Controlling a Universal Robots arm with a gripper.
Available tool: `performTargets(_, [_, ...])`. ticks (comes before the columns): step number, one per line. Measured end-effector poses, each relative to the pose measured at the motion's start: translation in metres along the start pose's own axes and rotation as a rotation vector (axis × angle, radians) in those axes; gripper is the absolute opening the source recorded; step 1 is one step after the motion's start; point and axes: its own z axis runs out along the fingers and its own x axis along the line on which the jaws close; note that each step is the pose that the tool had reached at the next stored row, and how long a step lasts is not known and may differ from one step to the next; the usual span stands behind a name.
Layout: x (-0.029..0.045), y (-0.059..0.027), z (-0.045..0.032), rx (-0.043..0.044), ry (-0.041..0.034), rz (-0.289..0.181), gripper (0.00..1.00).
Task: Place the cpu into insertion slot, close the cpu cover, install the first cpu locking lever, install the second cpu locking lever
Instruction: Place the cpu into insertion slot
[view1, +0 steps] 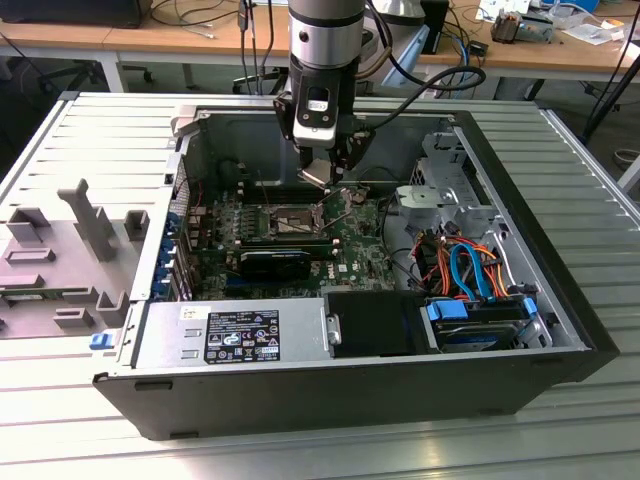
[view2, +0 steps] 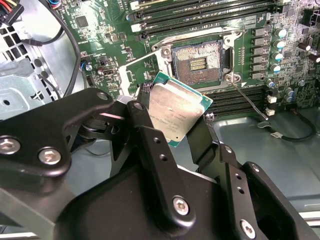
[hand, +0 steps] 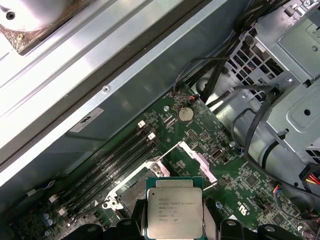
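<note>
One arm (view1: 322, 40) in play, reaching straight down from above into the open computer case (view1: 350, 390) on the ribbed metal desk (view1: 300, 450). One pincer (view1: 320, 168) at its tip, two black fingers (view2: 150, 135), and they are clamped on the cpu (view2: 177, 115), one finger on each of two opposite edges. One chip, silvery top up, green rim showing around it, sitting tilted in the grip in the second wrist view.

One insertion slot (view2: 197, 62) on the green board (view2: 280, 85), dark centre bare, silvery rim around it, nothing seated in it. The cpu hangs in the air above the board, near the slot but off to one side of it and touching nothing except the fingers. In the first wrist view the chip (hand: 175, 212) covers part of the socket from the camera's angle, with the pincer's (hand: 175, 229) fingers just showing at its sides.

One cpu cover (hand: 197, 159), and it stands open, swung up off the socket at a slant. One thin wire lever (view2: 247, 102) that I can pick out, angled away from the slot's corner; a second I cannot tell. Long dark memory slots (hand: 107, 162) run alongside.

On the exterior view's left, grey holder blocks (view1: 60, 260) lie on the desk outside the case.
</note>
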Motion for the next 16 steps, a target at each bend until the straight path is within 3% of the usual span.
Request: performTargets(16, [-0.0002,-0.0002,0.0000,-0.0002,-0.0012,0.013,0.54])
